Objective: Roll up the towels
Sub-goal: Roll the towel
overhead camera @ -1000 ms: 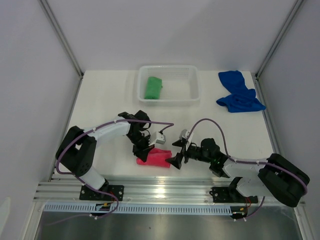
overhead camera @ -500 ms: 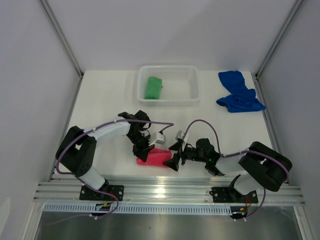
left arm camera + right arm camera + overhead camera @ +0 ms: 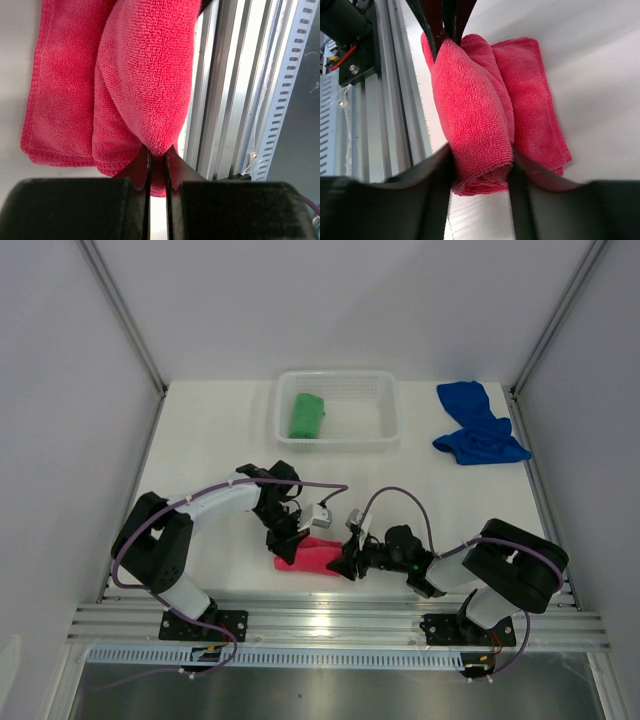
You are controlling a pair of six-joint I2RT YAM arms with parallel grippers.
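- Pinch on the left: left gripper (image 3: 157, 156) pressed together on a fold at one end of the pink-red towel (image 3: 145, 75).
- Right gripper (image 3: 481, 167) about half spread, fingers (image 3: 437, 185) flanking the opposite end of the roll, both touching cloth; reads as a light grip.
- Towel low on the table (image 3: 590, 75), just beside the front rail (image 3: 390, 100), between the two grippers.
- Step in hand, by judgement: closing out the pink-red roll, both ends captured.
- Next move likely needs even pressure at both ends to avoid unwinding, then a synced lift toward the basket (image 3: 336, 443).
- Green towel (image 3: 307, 415) rolled, inside the basket's left half. Looks done.
- Blue towel (image 3: 478, 428) crumpled at the far right, well apart. Not rolled yet.
- Wrist views only: layering, with a fat rolled part beside a flatter folded flap, plus finger contact.
- Top view only: basket, green and blue towels, arm layout. Roll ends hidden there behind the grippers.
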